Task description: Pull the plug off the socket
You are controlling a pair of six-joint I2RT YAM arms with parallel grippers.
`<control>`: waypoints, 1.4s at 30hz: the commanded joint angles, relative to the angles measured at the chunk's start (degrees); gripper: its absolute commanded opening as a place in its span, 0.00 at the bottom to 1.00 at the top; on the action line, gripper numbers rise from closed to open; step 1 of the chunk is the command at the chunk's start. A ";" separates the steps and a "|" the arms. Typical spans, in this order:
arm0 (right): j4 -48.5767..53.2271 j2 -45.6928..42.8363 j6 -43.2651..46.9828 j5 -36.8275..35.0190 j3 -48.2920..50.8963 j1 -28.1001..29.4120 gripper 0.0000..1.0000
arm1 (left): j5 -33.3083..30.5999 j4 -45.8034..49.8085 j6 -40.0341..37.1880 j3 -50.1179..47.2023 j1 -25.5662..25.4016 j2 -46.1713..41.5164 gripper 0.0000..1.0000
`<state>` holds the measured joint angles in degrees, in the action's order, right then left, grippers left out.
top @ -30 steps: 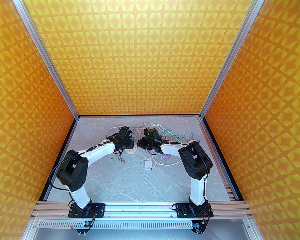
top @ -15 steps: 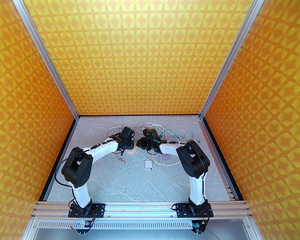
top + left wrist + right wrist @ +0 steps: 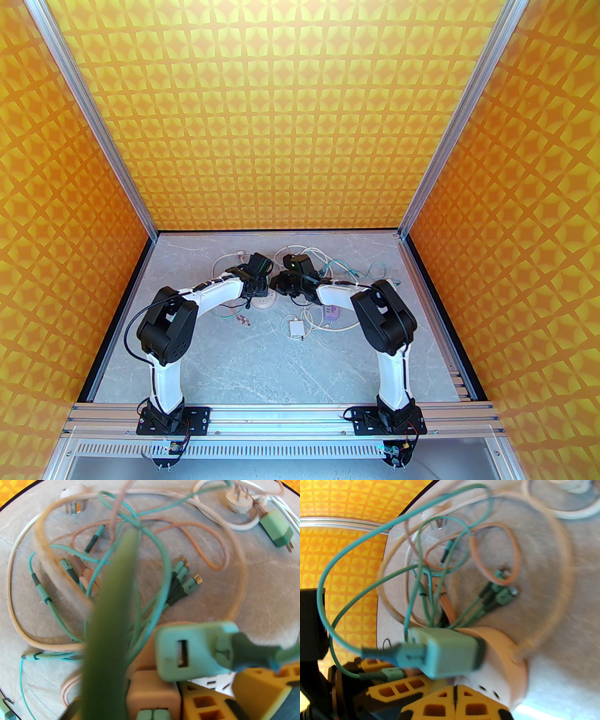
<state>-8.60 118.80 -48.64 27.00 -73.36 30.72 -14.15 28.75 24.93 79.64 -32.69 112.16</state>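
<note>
The round white socket (image 3: pixel 261 303) sat on the grey surface (image 3: pixel 262 370) amid loose green and pink cables (image 3: pixel 164 557). The green plug (image 3: pixel 445 653) lay against the socket's top, a teal lead (image 3: pixel 377 654) running out of its near end. Whether its prongs were seated could not be told. The right hand (image 3: pixel 454 691) was pinched together on nothing, fingertips at the socket's slotted face. The left hand (image 3: pixel 259 287) had its fingers around a pink plug just beside the green one, its gape unclear.
</note>
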 commanded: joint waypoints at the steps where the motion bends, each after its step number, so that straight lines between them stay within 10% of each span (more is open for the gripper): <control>1: 2.09 3.76 -1.57 1.47 -2.39 1.16 0.00 | -1.00 0.87 -0.26 0.62 -0.16 0.87 0.24; 42: 15.47 4.57 0.13 -10.77 2.37 4.00 0.00 | 0.35 4.06 1.11 2.29 -0.02 -3.72 0.13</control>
<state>-3.25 119.33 -50.09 20.29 -73.03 34.37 -13.56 30.39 26.94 79.64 -31.97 111.22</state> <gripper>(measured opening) 0.042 0.285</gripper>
